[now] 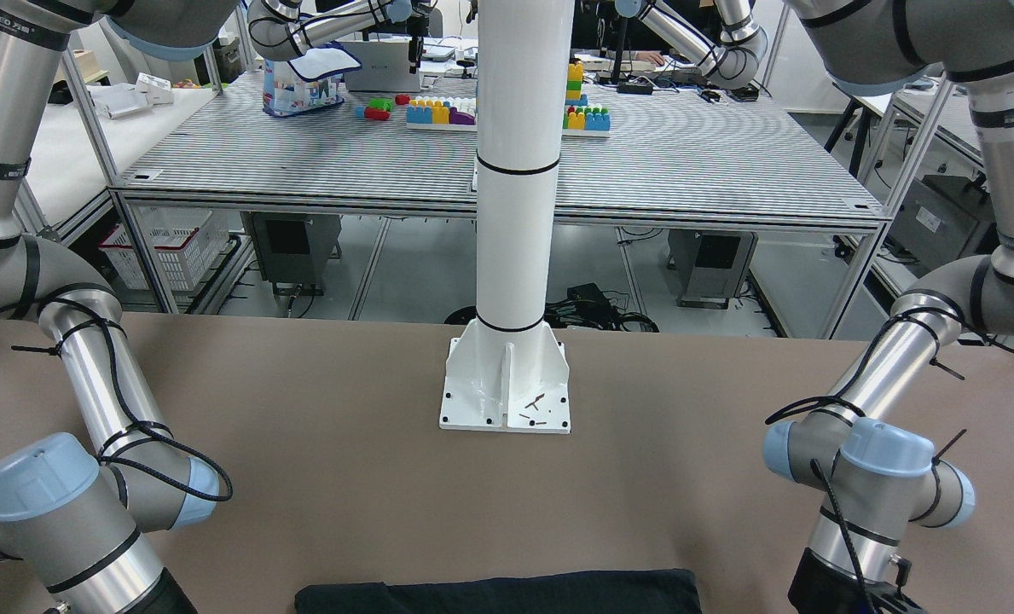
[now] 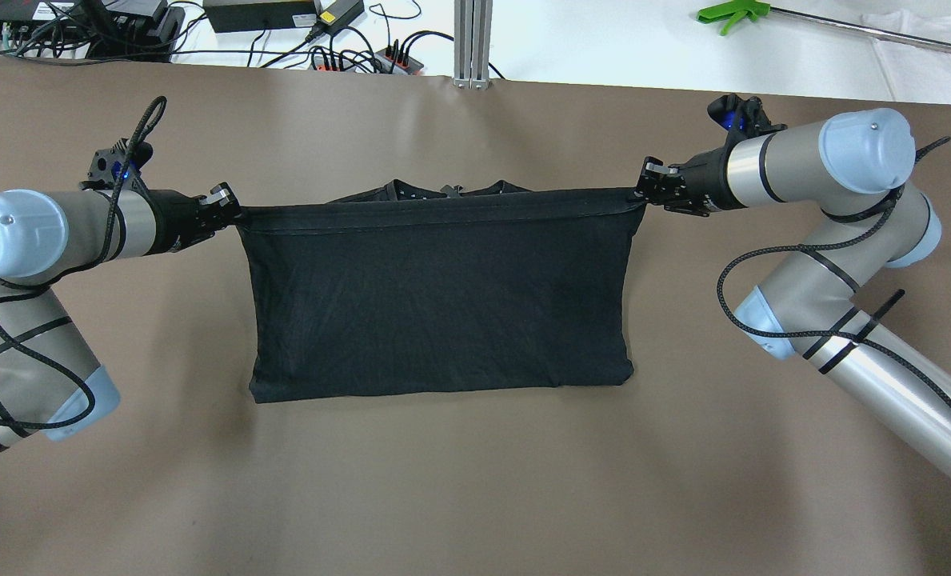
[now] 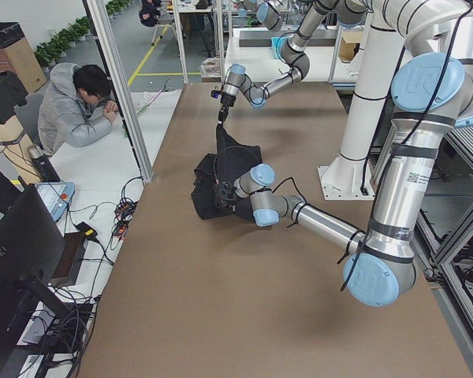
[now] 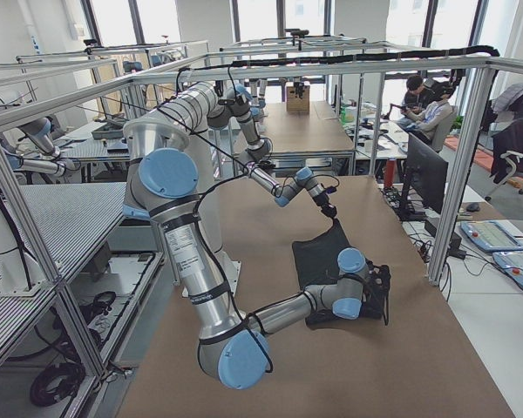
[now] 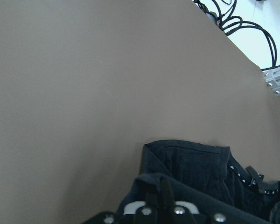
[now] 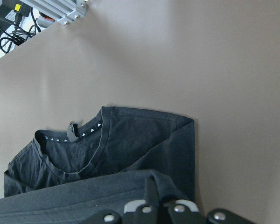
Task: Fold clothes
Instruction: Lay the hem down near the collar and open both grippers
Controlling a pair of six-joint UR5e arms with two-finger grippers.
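Observation:
The black garment (image 2: 439, 300) hangs stretched between my two grippers over the brown table (image 2: 475, 480). Its hemmed edge runs taut along the top, and its lower part lies on the table. My left gripper (image 2: 231, 212) is shut on the garment's left hem corner. My right gripper (image 2: 641, 192) is shut on the right hem corner. The right wrist view shows the collar part (image 6: 98, 149) lying on the table below the held hem. The left wrist view shows folded fabric (image 5: 200, 170) beneath that gripper. In the front-facing view only the garment's edge (image 1: 498, 593) shows at the bottom.
The white post (image 1: 515, 170) stands on its base plate (image 1: 507, 388) at the robot side of the table. Cables and power bricks (image 2: 283, 32) lie beyond the far table edge. A seated person (image 3: 79, 110) is beside the table.

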